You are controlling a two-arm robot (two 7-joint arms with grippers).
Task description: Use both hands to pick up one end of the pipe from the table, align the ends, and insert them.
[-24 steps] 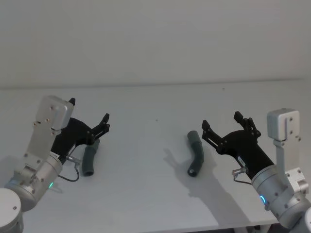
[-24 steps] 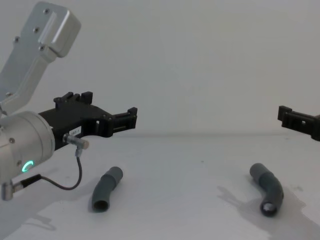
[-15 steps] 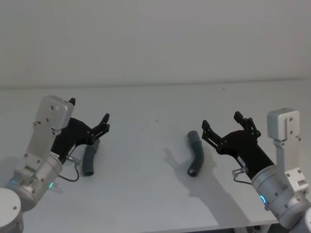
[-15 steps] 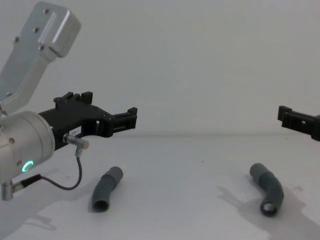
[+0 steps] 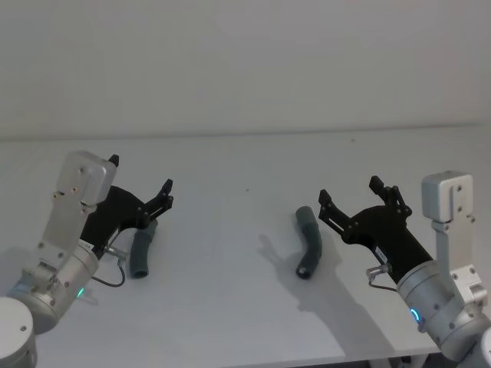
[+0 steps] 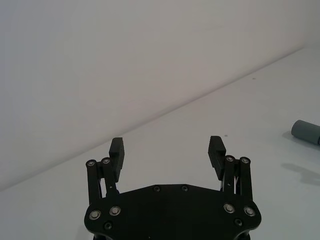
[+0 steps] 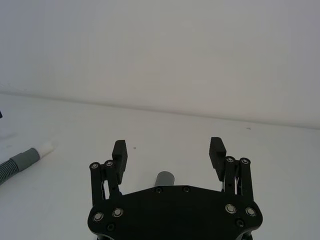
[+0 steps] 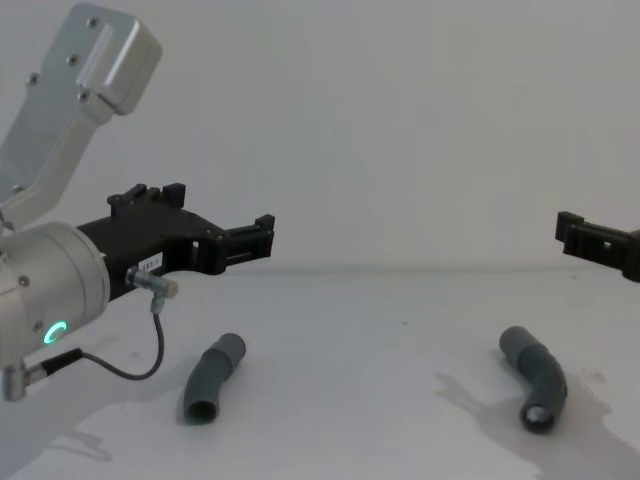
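Two dark grey bent pipe pieces lie apart on the table (image 5: 230,307). The left piece (image 5: 140,249) (image 8: 213,377) rests under my left gripper (image 5: 142,175) (image 8: 225,215), which hovers above it, open and empty (image 6: 166,145). The right piece (image 5: 309,241) (image 8: 535,390) lies just left of and below my right gripper (image 5: 350,190), also open and empty (image 7: 168,146). In the right wrist view one grey cuff end (image 7: 164,178) shows between the fingers' bases, and the far piece (image 7: 22,159) shows its white tip (image 7: 46,148). The left wrist view catches a grey cuff (image 6: 306,131) at its edge.
A pale wall (image 5: 245,61) rises behind the table's far edge. The table's front edge (image 5: 230,363) runs along the bottom of the head view. A thin black cable (image 8: 120,372) loops from my left wrist near the left piece.
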